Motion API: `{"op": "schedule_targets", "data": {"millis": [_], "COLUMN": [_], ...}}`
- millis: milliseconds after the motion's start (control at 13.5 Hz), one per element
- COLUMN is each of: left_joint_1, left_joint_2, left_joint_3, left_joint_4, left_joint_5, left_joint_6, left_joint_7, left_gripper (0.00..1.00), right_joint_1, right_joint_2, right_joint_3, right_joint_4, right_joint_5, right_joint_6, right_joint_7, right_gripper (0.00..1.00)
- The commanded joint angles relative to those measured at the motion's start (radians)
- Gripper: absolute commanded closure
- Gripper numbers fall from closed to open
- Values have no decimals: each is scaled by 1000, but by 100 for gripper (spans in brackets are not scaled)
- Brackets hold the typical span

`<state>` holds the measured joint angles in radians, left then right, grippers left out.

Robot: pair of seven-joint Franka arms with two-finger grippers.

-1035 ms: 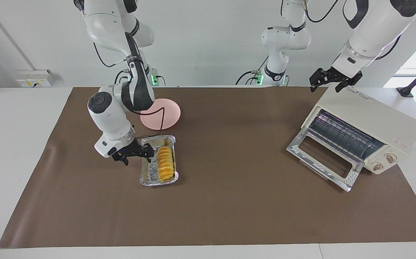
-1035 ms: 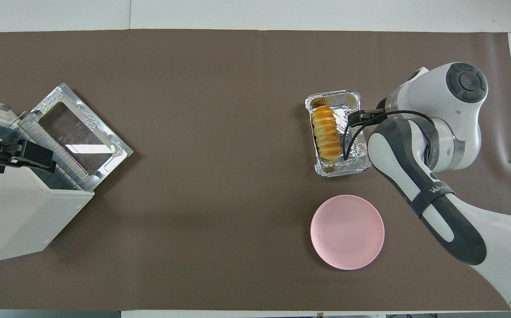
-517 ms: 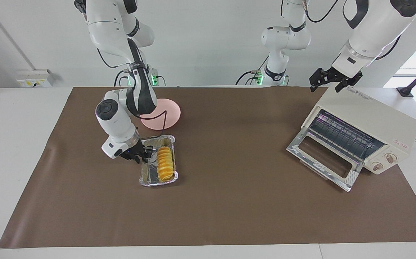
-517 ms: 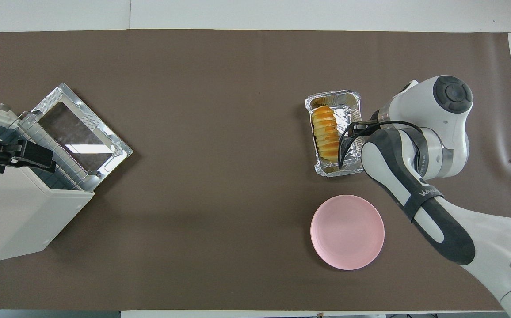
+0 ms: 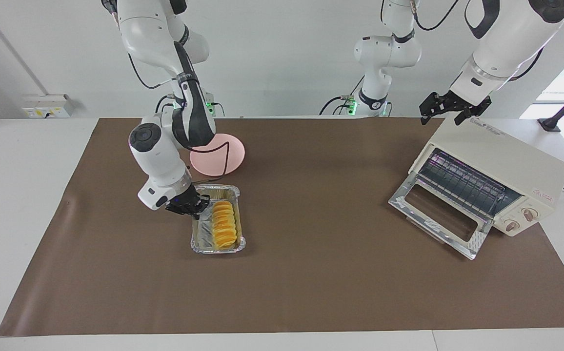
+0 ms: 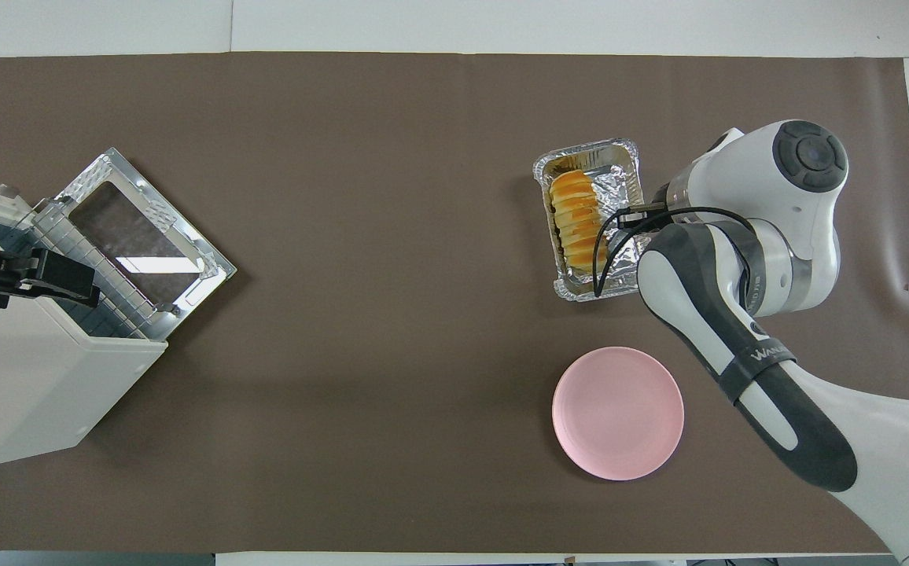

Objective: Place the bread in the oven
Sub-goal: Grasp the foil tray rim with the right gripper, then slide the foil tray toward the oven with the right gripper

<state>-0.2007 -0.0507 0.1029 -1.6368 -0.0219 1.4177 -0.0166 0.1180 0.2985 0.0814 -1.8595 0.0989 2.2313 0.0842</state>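
Note:
The golden ridged bread [image 5: 224,223] lies in a crinkled silver foil tray [image 5: 204,235] at the right arm's end of the table; both also show in the overhead view, bread [image 6: 576,228] and tray [image 6: 624,168]. My right gripper [image 5: 193,206] is low at the tray's long rim beside the bread and is shut on that rim. The cream-white oven [image 5: 501,161] stands at the left arm's end with its glass door [image 5: 438,214] dropped open and the wire rack showing. My left gripper [image 5: 442,117] waits open over the oven's top corner.
A round pink plate [image 5: 224,155] lies nearer to the robots than the foil tray. A brown mat [image 5: 321,273] covers the table between tray and oven. The right arm's forearm [image 6: 737,346] reaches over the mat beside the plate.
My right gripper has closed in on the tray's rim. The tray with the bread has slid and turned a little, away from the robots. The left arm has not moved.

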Motion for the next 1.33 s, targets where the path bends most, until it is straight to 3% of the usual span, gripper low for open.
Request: {"op": "schedule_targets", "data": {"millis": [0, 222, 517, 813, 1257], "left_joint_1": [6, 6, 6, 6, 6], "left_joint_2": [-17, -17, -15, -17, -15], "left_joint_3": [0, 0, 0, 0, 0], "left_joint_4": [-9, -9, -9, -9, -9], "left_joint_5": [-6, -6, -6, -6, -6], "left_joint_6": [3, 3, 3, 3, 3], "left_joint_7": [6, 6, 6, 6, 6], "left_gripper": [0, 0, 0, 0, 0], "right_joint_1": [60, 199, 353, 440, 450], "right_joint_2": [8, 34, 160, 237, 234], "right_joint_3": [26, 26, 26, 24, 23], "right_joint_4": [98, 150, 267, 255, 131], "right_joint_5": [10, 12, 12, 5, -8], "right_joint_6": [-50, -27, 16, 186, 295], "right_joint_7": [130, 261, 437, 517, 512], "right_gripper": [100, 100, 100, 100, 100]}}
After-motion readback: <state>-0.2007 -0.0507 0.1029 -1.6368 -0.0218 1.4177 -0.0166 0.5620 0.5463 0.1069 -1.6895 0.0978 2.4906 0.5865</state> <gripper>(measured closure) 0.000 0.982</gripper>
